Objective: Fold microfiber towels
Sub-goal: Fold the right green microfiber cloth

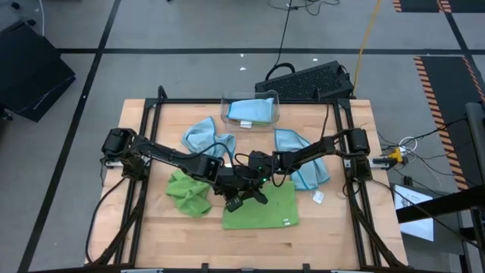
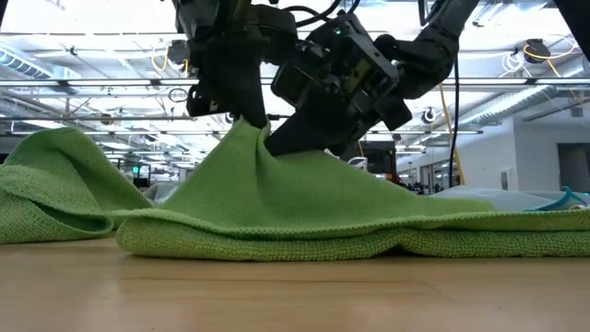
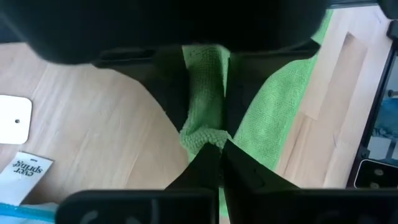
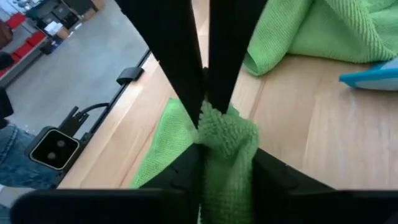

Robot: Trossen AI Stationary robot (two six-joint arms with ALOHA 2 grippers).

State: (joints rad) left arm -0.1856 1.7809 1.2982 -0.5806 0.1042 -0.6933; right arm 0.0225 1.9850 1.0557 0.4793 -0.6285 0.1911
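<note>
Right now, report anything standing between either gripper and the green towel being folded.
Nothing visible does. The left gripper and right gripper both pinch the flat green towel directly, lifting its edge.

Big open lab/industrial hall: exposed ceiling trusses (image 2: 83, 88), strip lights, hazard-striped floor (image 1: 443, 76), wood bench (image 1: 182, 235).

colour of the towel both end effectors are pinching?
Lime green towel; shows best in the low view.

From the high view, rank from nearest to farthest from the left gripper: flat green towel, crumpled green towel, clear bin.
1. Flat green towel: pinched in the left gripper, at its left edge.
2. Crumpled green towel: just left of the gripper.
3. Clear bin: far edge of the table.
</note>
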